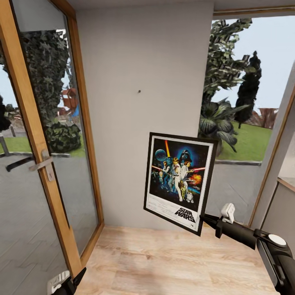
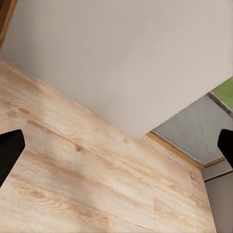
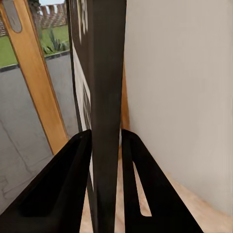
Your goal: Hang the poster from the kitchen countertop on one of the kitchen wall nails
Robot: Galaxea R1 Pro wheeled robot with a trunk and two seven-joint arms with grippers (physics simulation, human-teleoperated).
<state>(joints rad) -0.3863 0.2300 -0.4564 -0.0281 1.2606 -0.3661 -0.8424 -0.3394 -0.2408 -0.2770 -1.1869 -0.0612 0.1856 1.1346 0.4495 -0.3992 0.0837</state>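
The poster (image 1: 179, 180), a black-framed Star Wars print, hangs upright in the air in front of the light grey wall panel, slightly tilted. My right gripper (image 1: 203, 220) is shut on its lower right corner. In the right wrist view the poster (image 3: 104, 97) is edge-on, a dark slab pinched between the two black fingers (image 3: 73, 170). The wall nail (image 1: 139, 91) is a small dark dot on the panel, above and left of the poster. My left gripper (image 2: 116, 150) is open over the wooden floor, low at the head view's bottom left (image 1: 67, 282). The kitchen countertop just shows at the head view's far right edge.
A wood-framed glass door with a lever handle (image 1: 41, 164) stands to the left of the panel. A wood-framed window (image 1: 246, 94) with garden plants behind it lies to the right. Light wooden floor (image 1: 172, 262) runs up to the wall.
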